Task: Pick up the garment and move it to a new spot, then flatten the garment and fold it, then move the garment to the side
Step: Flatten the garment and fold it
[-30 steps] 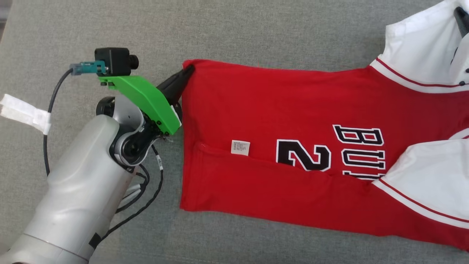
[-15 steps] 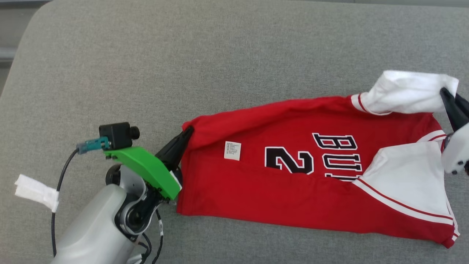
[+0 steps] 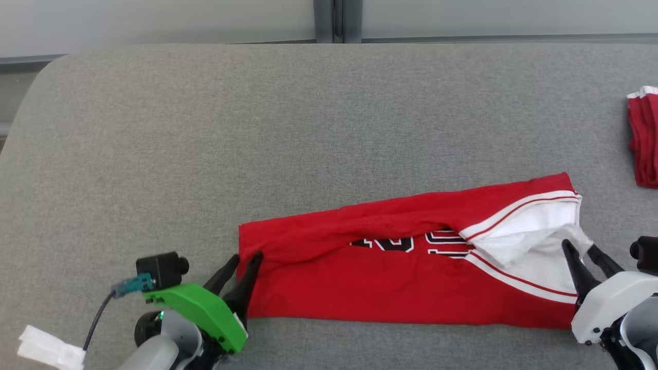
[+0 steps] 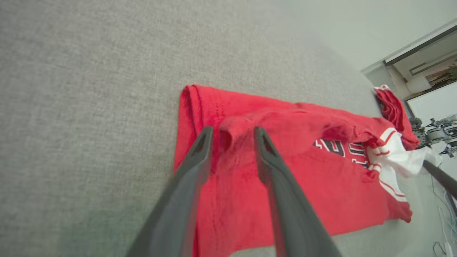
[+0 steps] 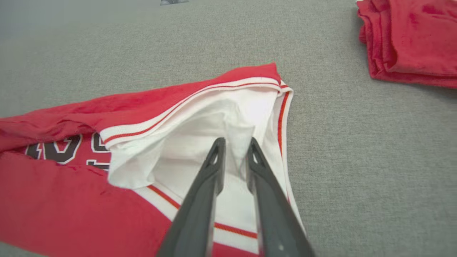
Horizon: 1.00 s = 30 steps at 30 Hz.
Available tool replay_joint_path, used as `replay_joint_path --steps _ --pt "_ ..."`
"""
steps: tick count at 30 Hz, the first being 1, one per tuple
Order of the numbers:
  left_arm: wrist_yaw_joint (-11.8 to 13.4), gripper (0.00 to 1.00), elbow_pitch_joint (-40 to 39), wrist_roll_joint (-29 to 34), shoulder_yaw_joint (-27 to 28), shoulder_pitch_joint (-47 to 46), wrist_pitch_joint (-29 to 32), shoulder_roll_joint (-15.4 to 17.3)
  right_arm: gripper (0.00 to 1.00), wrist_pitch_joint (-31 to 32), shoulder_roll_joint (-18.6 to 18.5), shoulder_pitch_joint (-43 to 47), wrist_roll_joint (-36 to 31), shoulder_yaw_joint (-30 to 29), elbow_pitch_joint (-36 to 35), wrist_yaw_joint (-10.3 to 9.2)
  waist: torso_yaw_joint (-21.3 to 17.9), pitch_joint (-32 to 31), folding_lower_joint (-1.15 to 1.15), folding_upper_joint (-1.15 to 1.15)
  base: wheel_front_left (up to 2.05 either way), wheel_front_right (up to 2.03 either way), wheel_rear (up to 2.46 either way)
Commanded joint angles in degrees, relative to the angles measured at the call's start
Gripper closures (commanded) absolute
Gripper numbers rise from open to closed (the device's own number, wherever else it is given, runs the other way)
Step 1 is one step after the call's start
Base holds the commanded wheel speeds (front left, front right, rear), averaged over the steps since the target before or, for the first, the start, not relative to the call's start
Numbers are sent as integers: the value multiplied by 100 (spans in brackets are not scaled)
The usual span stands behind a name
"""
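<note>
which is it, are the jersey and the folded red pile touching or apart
Apart. The right wrist view shows bare grey surface between the jersey and the folded red pile.

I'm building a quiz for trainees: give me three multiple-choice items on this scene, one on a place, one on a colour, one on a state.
1. Where is the folded red garment? A) apart, right of the jersey B) on the jersey C) under the jersey
2. The jersey's sleeve is: A) blue B) white C) black
3. The left claw is: A) shut on a label B) shut on the hem C) open
Answers: A, it lies apart at the head view's right edge; B, white with red stripes; C, its fingers stand apart.
</note>
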Motion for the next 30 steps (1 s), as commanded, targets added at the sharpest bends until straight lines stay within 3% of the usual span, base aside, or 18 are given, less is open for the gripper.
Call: replay_joint_path --steps 1,2,6,9,11,16,22,30 --pt "109 0 54 258 -89 180 -130 169 0 35 -60 30 -126 -28 25 -4 -148 -62 0 0 0 0 0" --pt "212 0 70 429 -141 252 -247 222 0 79 -95 26 -168 0 -4 -4 -183 -67 0 0 0 0 0" --pt "1114 0 -56 1459 -76 656 -1108 471 0 515 -207 -72 -317 -149 -424 -4 -267 15 0 0 0 0 0" --pt "1492 0 -505 1979 577 960 -1202 312 0 804 -211 -277 -511 -319 -626 -4 -215 157 0 0 0 0 0" --pt "1561 0 -776 2434 967 1259 -1196 129 0 992 -215 -418 -695 -304 -546 -3 -138 281 0 0 0 0 0" --pt "1124 0 -1199 3347 1839 1622 -1196 -569 0 1271 -272 -808 -1170 -58 135 -4 63 532 0 0 0 0 0" --pt "563 0 -1240 4216 2583 1793 -1196 -1292 0 1185 -105 -1110 -1185 -184 1178 -7 246 640 0 0 0 0 0" --pt "-111 0 -998 4733 3169 1991 -1197 -1706 0 1381 -89 -863 -965 -308 2022 -12 371 486 0 0 0 0 0"
